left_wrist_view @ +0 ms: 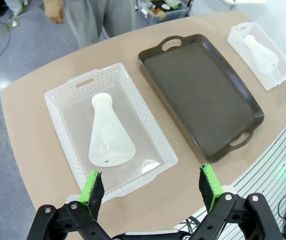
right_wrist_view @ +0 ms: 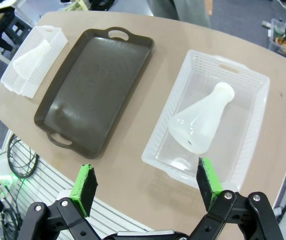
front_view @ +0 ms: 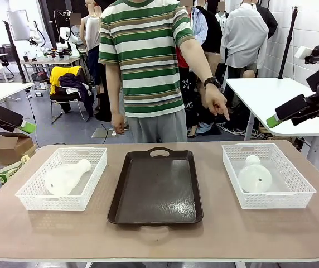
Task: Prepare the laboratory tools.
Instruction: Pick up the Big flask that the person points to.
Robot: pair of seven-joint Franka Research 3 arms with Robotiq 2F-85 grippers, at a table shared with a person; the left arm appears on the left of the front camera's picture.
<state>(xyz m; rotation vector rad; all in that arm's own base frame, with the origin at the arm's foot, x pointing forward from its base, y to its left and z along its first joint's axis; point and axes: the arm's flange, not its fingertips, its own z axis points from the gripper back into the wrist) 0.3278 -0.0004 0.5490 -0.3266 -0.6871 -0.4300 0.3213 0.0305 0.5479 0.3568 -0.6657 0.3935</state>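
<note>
Our left end effector (left_wrist_view: 150,185) and right end effector (right_wrist_view: 146,180) hung wide, empty.
Each basket (front_view: 51,202) held one flask (front_view: 66,177) beside the tray (front_view: 156,192), one per arm.

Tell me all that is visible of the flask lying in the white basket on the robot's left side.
The flask is a frosted, translucent white cone with a wide flat base, a short cylindrical neck and a lip. It looks empty. It lies on its side on the floor of the white mesh basket, neck toward the person, base toward the robot. Only the basket touches it.
</note>
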